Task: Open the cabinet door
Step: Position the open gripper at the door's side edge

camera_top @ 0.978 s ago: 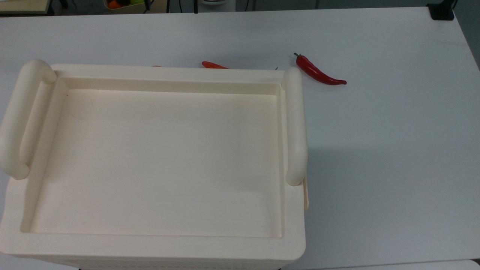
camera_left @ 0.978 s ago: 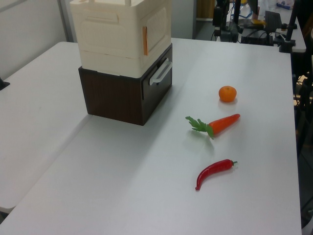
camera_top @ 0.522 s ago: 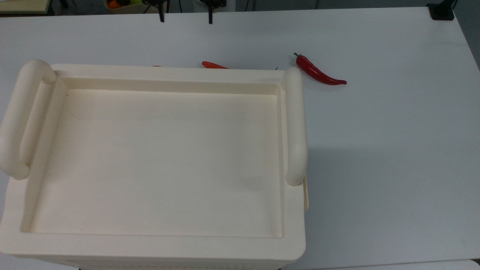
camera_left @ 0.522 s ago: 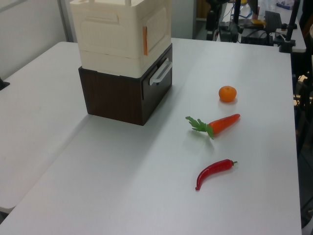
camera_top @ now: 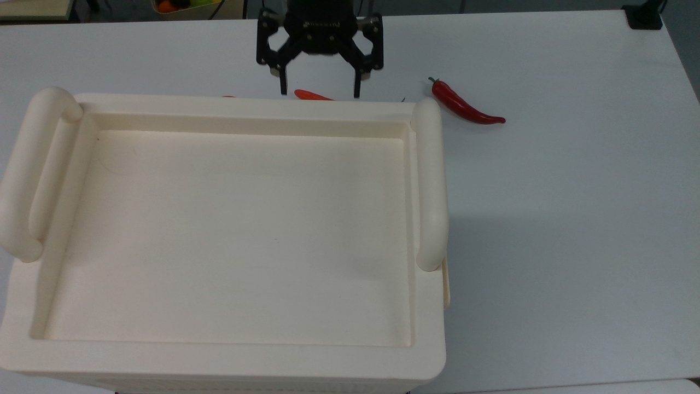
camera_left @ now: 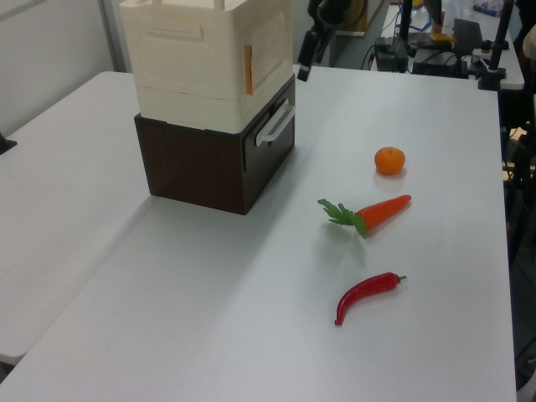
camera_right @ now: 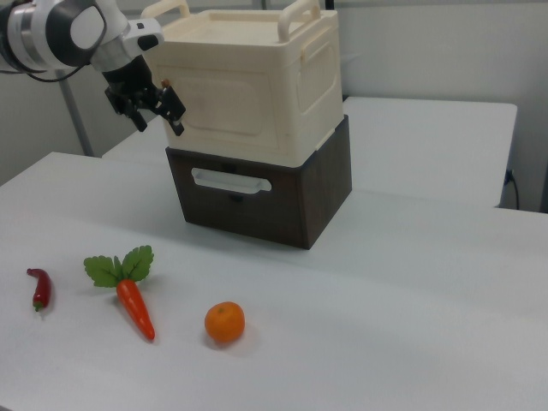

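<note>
Tabletop [camera_left: 251, 335]: large white laminate surface carrying everything listed.

Cabinet [camera_right: 257, 94]: big cream plastic box-like unit with a recessed tray top and two thick tubular handles, standing on a dark brown wooden drawer base [camera_right: 257, 201] with a pale bar pull. In the top view its tray rim [camera_top: 246, 106] takes up the top view's left and centre.

Cabinet door [camera_right: 227, 103]: flat cream rectangular plastic panel with a raised border, set flush in the face above the drawer; closed. An orange strip [camera_left: 248, 69] marks one vertical edge in the left view. Which edge carries the hinge cannot be told.

Gripper [camera_top: 319, 87]: black two-finger unit on a white-and-grey arm. Jaws spread wide, grasping nothing. In the right view it hangs just beside the door's edge on the right view's left [camera_right: 154, 107], apart from the panel.

Carrot [camera_right: 133, 300]: orange plastic carrot with green leaves, on the tabletop well apart from the cabinet.

Chilli [camera_left: 367, 293]: red glossy plastic pepper, near the carrot.

Orange [camera_right: 224, 323]: small round orange fruit.

Handling note, step in hand: approach to the door. Judged best done by lining one finger behind the door's free edge or lip, keeping above the drawer pull, then drawing outward along the hinge's arc, not straight. Risk: dragging the whole unit across the tabletop.
</note>
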{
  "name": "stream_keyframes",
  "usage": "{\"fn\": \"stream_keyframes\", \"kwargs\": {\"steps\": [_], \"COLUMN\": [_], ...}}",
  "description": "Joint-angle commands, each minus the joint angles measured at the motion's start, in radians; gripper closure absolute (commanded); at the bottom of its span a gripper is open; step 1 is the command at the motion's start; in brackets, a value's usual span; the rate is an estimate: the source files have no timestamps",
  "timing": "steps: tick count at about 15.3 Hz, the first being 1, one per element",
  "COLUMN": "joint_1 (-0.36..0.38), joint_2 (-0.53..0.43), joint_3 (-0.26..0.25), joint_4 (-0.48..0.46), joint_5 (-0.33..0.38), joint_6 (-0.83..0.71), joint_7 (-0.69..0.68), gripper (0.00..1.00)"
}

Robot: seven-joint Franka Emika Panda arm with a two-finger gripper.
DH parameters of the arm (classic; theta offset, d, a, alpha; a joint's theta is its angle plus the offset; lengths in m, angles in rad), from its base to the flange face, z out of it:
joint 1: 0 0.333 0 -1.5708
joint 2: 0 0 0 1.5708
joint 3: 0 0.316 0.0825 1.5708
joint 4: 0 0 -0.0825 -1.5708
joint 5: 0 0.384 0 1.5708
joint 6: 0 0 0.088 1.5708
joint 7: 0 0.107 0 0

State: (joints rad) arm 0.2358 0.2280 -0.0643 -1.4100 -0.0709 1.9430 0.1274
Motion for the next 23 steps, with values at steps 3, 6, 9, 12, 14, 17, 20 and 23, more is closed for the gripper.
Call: {"fn": "stream_keyframes", "kwargs": {"steps": [3, 6, 9, 12, 14, 17, 20, 23], "joint_1": [0.030, 0.031, 0.034, 0.059, 0.060, 0.066, 0.066, 0.068], "joint_2": [0.053, 0.057, 0.073, 0.099, 0.111, 0.113, 0.116, 0.116], "joint_3": [-0.006, -0.006, -0.006, -0.006, -0.006, -0.005, -0.005, -0.005], "joint_4": [0.071, 0.071, 0.068, 0.068, 0.068, 0.063, 0.062, 0.060], "joint_5": [-0.017, -0.024, -0.053, -0.076, -0.090, -0.132, -0.132, -0.130], "joint_6": [0.152, 0.250, 0.304, 0.336, 0.350, 0.353, 0.352, 0.349], "joint_7": [0.029, 0.029, 0.029, 0.040, 0.060, 0.106, 0.112, 0.113], "gripper": [0.00, 0.00, 0.00, 0.05, 0.14, 0.38, 0.59, 0.75]}}
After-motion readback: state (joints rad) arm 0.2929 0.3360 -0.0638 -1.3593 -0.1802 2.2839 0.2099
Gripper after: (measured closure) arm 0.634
